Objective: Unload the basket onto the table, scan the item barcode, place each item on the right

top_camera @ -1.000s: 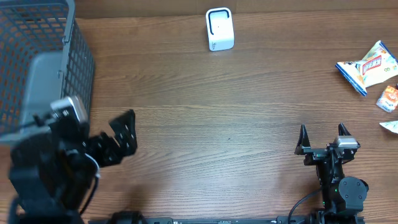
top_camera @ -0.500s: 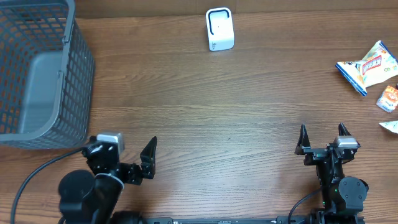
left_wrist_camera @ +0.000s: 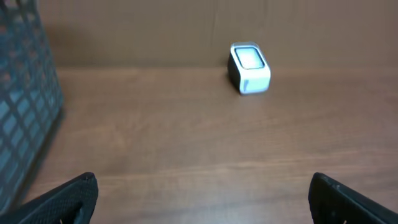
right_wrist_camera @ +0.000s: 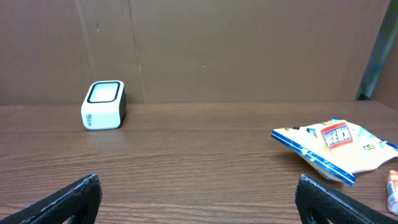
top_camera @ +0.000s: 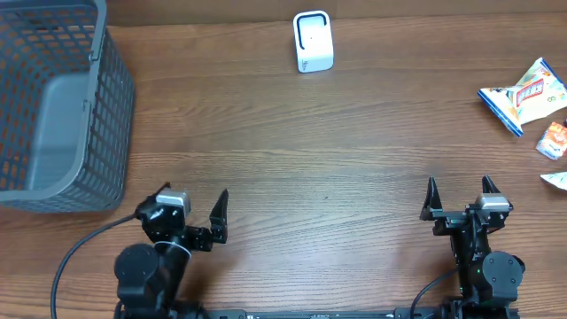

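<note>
1. The left fingers (top_camera: 219, 209) sit at the lower left of the overhead frame, spread wide apart with nothing between them.
2. The right fingers (top_camera: 430, 202) sit at the lower right, equally splayed and empty, tips pointing toward the top of the frame.
3. The item to scan, a blue-and-white snack packet (top_camera: 523, 96), lies flat on the tabletop (top_camera: 310, 151) at the right edge, above and to the right of the right fingers and well apart from them.
4. In the right wrist view the snack packet (right_wrist_camera: 336, 146) shows at right centre, above the right-hand finger (right_wrist_camera: 336, 202) and not touching it.
5. A small orange packet (top_camera: 554, 140) and a white wrapper (top_camera: 556, 181) lie just below the snack packet, at the right edge.
6. The white scanner (top_camera: 313, 41) stands at top centre, far from both sets of fingers.
7. In the left wrist view the scanner (left_wrist_camera: 250, 67) appears in the upper middle, between and well beyond the two finger tips.
8. A grey mesh basket (top_camera: 120, 115) fills the upper left corner, above the left fingers.
</note>
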You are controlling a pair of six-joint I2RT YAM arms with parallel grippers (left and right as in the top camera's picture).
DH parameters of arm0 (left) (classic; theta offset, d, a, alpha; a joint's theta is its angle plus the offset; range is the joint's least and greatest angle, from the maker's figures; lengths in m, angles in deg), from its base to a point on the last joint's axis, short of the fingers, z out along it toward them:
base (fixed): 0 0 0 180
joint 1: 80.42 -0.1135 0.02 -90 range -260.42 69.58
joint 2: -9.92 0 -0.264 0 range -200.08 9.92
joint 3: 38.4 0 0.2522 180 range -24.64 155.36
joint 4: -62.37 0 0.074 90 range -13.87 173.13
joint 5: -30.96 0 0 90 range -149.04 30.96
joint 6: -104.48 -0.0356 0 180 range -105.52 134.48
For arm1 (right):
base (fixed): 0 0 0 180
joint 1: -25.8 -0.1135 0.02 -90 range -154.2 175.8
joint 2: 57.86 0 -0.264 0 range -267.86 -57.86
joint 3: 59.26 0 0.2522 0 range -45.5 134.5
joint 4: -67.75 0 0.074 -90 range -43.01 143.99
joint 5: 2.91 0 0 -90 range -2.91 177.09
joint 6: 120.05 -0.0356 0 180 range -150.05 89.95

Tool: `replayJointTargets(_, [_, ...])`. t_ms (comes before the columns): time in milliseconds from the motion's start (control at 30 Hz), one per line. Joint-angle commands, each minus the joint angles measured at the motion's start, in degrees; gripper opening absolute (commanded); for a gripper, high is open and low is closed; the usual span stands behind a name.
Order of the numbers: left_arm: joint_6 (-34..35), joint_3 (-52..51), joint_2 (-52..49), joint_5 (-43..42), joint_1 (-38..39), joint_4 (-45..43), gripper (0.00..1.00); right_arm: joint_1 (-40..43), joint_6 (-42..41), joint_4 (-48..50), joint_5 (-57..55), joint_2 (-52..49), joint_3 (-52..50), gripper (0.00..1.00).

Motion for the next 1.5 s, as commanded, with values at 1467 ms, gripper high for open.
replayJointTargets(1467, [1.8, -23.1, 12.4, 6.6, -0.4, -20.4, 1.0, 0.3, 0.1, 0.4, -0.3, 0.7, -0.6, 1.0])
